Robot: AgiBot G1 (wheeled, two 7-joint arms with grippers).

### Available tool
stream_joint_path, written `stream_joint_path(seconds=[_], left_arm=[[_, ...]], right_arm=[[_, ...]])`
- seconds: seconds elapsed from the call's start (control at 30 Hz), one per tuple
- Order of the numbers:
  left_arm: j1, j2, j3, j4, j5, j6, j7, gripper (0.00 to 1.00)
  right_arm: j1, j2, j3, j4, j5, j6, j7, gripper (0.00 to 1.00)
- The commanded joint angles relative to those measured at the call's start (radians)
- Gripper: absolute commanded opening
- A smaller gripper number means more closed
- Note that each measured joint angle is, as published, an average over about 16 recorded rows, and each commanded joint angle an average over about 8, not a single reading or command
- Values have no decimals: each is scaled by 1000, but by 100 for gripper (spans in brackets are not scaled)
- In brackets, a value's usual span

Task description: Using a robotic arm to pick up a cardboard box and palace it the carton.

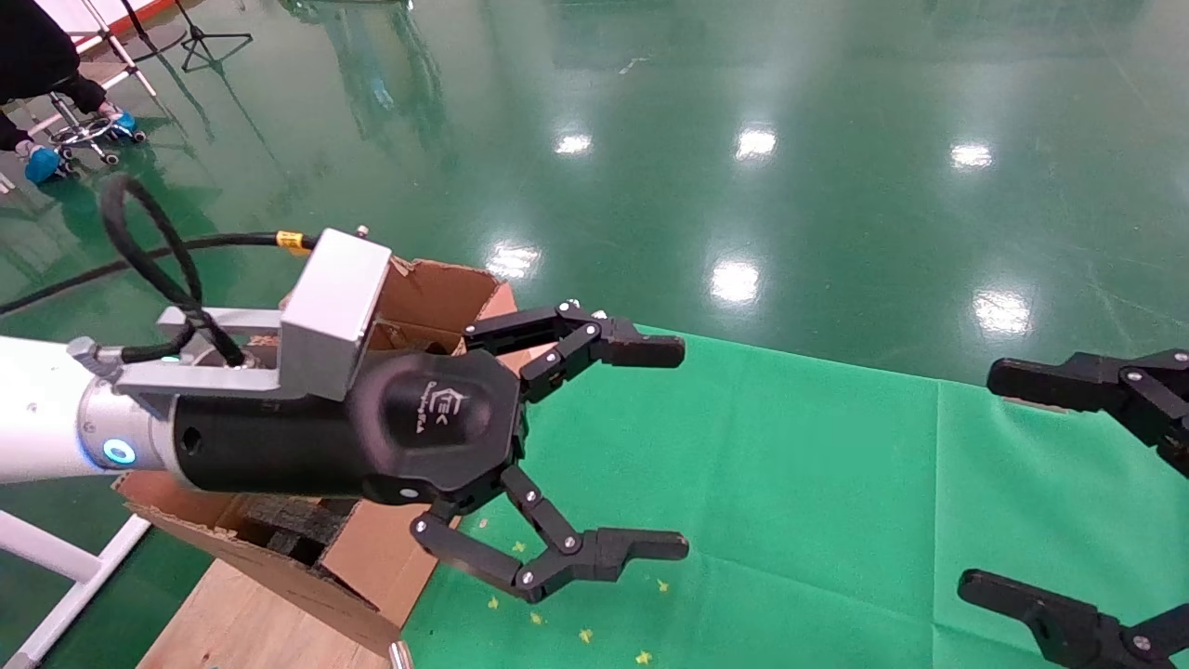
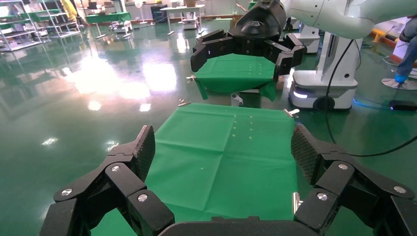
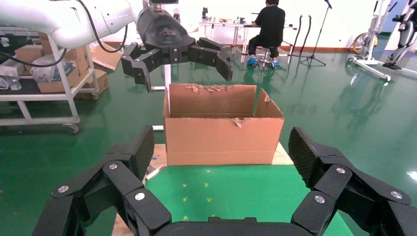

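My left gripper [image 1: 659, 446] is matt black plastic; the carton [image 3: 223, 128] — rough, torn brown cardboard; green cloth [image 1: 790, 483] — matt beside the glossy floor [image 1: 743, 93].

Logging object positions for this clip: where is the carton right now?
The carton sits at the left end of the green cloth, mostly hidden in the head view behind the open left gripper; the right wrist view shows it straight ahead, below that gripper.

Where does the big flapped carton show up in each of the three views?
Head view: the carton is at left, mostly hidden behind the open left gripper.
Left wrist view: not in it.
Right wrist view: centre, upright flaps, beyond the green cloth, under the left gripper.
Shared landmark: the green cloth, in all three.
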Motion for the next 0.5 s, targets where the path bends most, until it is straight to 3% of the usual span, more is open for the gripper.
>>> stream_joint_path(seconds=[0.03, 0.5], left_arm=[[0, 0, 0, 0, 0, 0, 0, 100], [0, 0, 0, 0, 0, 0, 0, 100]], right_arm=[[0, 0, 0, 0, 0, 0, 0, 100], [0, 0, 0, 0, 0, 0, 0, 100]])
